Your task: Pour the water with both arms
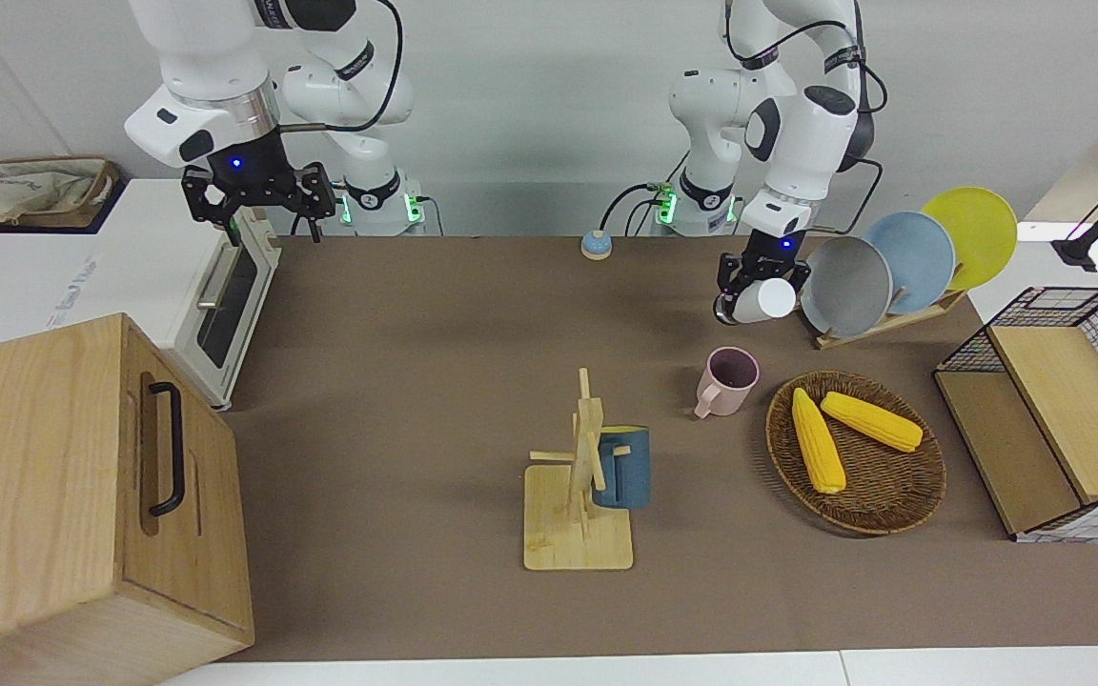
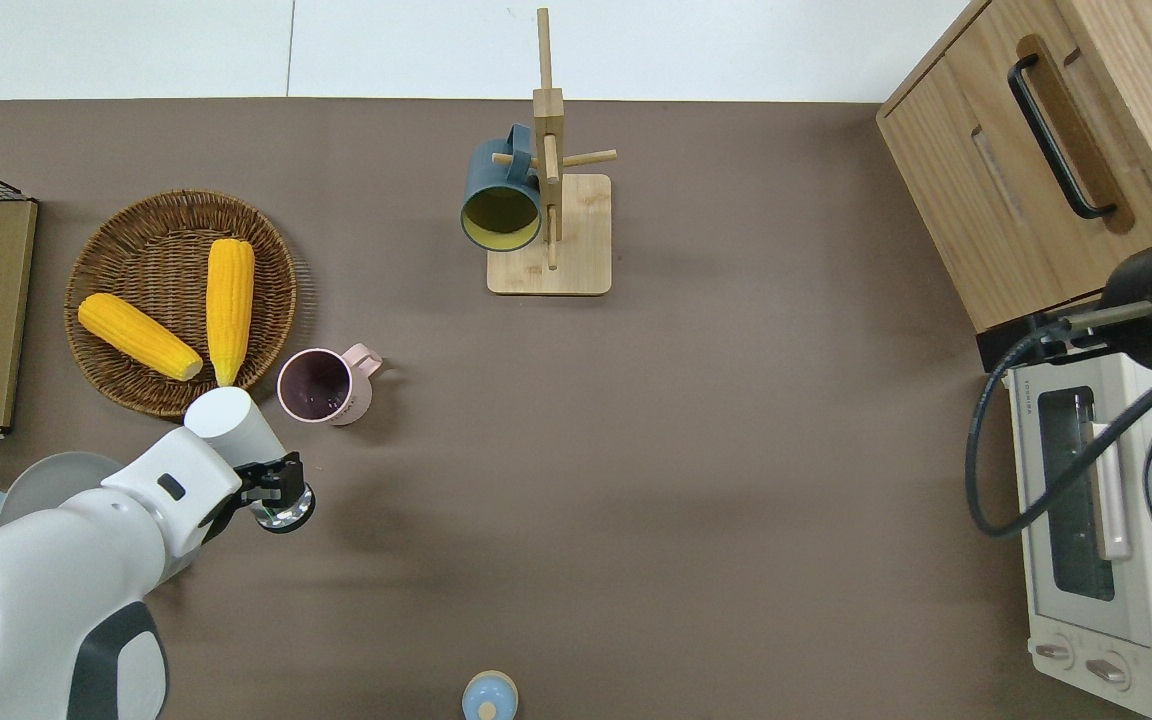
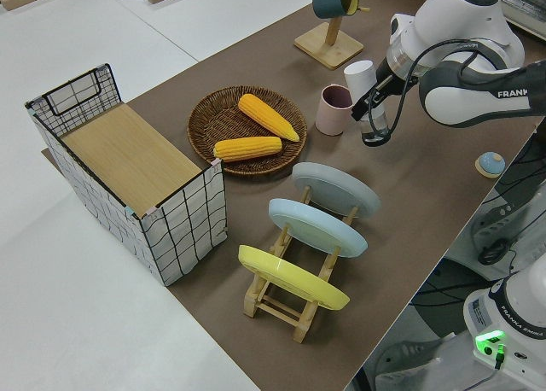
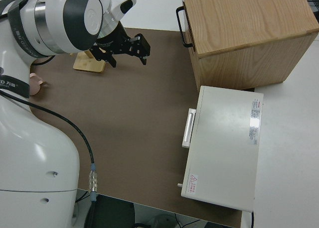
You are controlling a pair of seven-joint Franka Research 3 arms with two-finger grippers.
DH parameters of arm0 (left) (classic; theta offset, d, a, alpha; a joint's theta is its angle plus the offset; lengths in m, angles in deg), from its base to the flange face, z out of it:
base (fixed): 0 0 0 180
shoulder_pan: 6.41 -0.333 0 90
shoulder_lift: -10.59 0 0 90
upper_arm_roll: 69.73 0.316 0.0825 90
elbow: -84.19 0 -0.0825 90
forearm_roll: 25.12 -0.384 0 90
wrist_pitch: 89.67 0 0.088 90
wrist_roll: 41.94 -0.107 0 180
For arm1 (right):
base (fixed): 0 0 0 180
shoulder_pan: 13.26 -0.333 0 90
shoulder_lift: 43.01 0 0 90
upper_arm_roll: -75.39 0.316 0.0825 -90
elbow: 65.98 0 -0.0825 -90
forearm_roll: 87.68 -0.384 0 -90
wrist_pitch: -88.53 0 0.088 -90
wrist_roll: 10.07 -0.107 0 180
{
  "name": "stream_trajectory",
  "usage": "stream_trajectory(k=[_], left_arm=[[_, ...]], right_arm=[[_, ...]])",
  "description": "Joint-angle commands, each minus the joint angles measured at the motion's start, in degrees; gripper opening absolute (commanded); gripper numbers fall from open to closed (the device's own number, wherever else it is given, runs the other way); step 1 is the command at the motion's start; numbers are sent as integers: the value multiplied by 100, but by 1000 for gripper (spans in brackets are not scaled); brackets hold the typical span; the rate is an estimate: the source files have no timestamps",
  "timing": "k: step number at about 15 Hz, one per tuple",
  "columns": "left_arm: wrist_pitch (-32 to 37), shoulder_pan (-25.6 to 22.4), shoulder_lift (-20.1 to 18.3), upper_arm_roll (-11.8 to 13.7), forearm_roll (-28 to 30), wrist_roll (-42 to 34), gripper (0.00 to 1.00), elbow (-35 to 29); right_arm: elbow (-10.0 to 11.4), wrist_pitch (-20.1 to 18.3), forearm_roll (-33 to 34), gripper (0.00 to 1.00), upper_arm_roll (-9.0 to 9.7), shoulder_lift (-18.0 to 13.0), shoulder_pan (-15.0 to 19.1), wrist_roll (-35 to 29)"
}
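Left pincer [image 2: 271,492] grips a tilted white-topped bottle [image 2: 233,424], mouth just short of the pink mug [image 2: 317,386]; right pincer [image 1: 258,195] parked, fingers spread.

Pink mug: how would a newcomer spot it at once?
Find the wicker basket holding two corn cobs at the left arm's end of the table. The pink mug stands upright on the cloth beside it. Unlike the blue mug hanging on the wooden rack, it stands free.
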State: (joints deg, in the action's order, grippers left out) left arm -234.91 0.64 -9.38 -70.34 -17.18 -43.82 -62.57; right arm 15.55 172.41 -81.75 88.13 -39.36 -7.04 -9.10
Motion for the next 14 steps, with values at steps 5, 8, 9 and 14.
stream_trajectory(k=[5, 8, 9, 14], left_arm=[[-846, -618, -543, -71, -153, 101, 0, -125], [-1795, -811, -394, -80, -170, 75, 0, -107], [-1998, -837, -341, -80, -170, 66, 0, -81], [-2105, -1153, -95, -80, -468, -13, 0, 481]], right_arm=[[-5, -56, -84, 987, 1, -40, 21, 105], [-5, -56, -92, 987, 1, -40, 21, 105], [-5, -56, -92, 987, 1, -40, 29, 105], [-5, -56, -92, 987, 1, -40, 29, 105]])
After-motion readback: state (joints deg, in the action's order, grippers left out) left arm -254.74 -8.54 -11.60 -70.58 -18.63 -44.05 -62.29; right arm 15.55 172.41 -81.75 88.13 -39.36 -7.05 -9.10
